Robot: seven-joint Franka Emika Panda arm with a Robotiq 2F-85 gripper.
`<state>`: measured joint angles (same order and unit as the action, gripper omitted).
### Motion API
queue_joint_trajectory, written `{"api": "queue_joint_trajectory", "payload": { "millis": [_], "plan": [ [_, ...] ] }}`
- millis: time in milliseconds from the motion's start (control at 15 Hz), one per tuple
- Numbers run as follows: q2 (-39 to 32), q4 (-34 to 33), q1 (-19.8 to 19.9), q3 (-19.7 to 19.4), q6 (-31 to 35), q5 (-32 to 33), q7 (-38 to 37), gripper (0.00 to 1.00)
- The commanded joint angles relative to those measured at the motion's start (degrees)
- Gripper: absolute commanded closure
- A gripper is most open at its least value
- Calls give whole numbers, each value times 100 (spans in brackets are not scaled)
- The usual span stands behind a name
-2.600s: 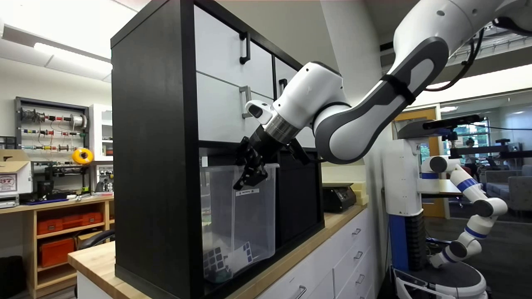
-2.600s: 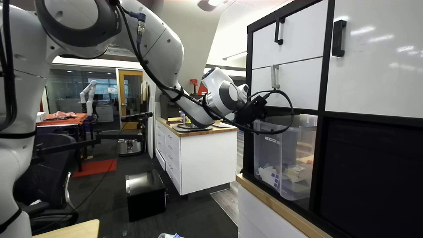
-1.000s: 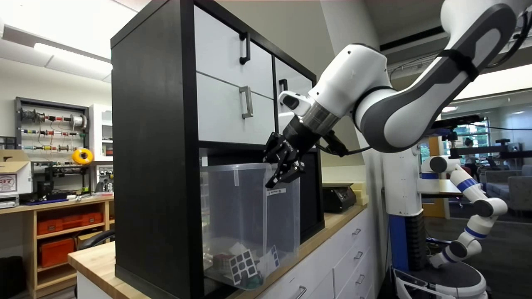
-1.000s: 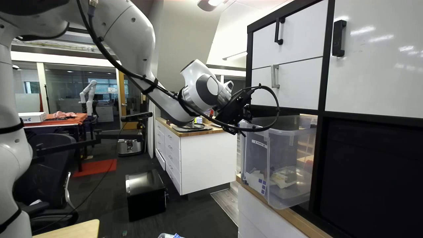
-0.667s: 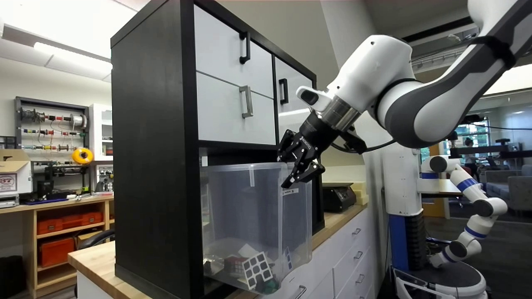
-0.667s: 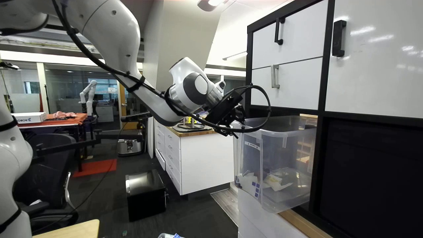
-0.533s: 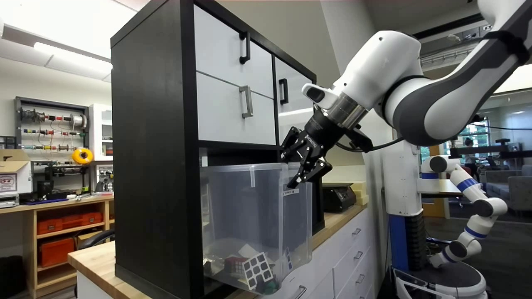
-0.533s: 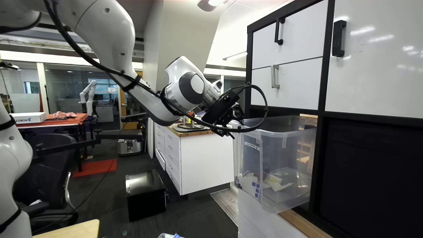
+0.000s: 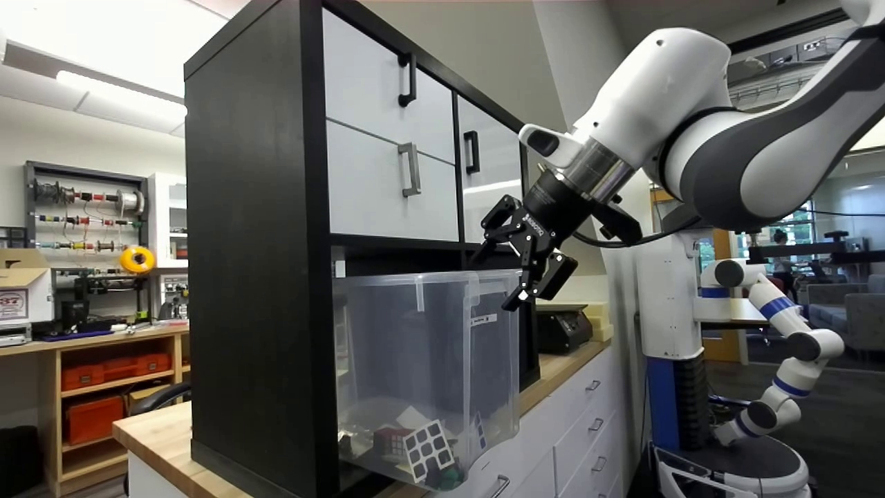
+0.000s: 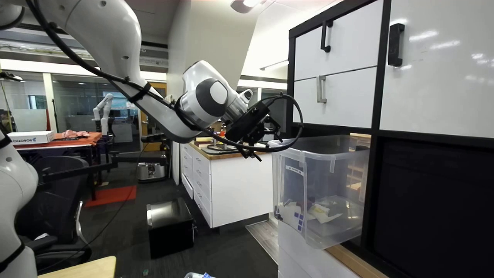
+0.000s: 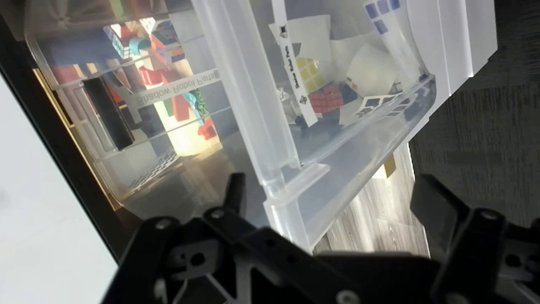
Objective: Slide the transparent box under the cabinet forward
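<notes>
The hand [image 9: 494,282] has its fingers spread, grasping nothing, by the front rim of the transparent storage bin [image 9: 408,346]; whether they touch I cannot tell. The bin juts from the compartment of the cabinet [image 9: 315,228] below two white drawers [image 9: 370,190], overhanging the front edge of the table [image 9: 155,434]. Inside lie a red Rubik's-style cube [image 11: 327,99], a yellow gridded piece [image 11: 311,74], pale scraps [image 11: 371,69] and a white panel with dark squares [image 9: 429,451]. Whether the bright coloured pieces [image 11: 181,109] in the wrist view are inside or behind it is unclear. The cabinet's side hides the bin's rear in an exterior view; the arm [image 9: 657,104] is cut off in both.
</notes>
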<state>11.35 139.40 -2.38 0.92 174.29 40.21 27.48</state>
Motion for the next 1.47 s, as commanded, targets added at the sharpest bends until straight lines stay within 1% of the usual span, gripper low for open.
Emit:
{"api": "queue_joint_trajectory", "payload": {
  "millis": [0,200,267,333,467,600,800,1000,1200,1267,1333,1400],
  "plan": [
    [389,55,-213,35,-735,-532,-84,0],
    [560,-187,-485,24,-1661,-1352,20,0],
    [607,-306,-411,140,-1948,-1521,-57,0],
    [652,-428,-423,164,-2240,-1659,-90,0],
    [715,-714,-364,242,-2833,-1825,-211,0],
    [689,-1076,-306,307,-3645,-1928,-403,0],
    [516,-1584,-278,308,-4790,-2112,-697,0],
    [335,-1978,-288,253,-5736,-2410,-917,0],
    [180,-2238,-277,210,-6290,-2699,-1116,0],
    [162,-2251,-266,210,-6286,-2705,-1216,0],
    [170,-2199,-231,250,-6112,-2532,-1448,0],
    [257,-2057,-292,217,-6040,-2569,-1127,0]
  ]
}}
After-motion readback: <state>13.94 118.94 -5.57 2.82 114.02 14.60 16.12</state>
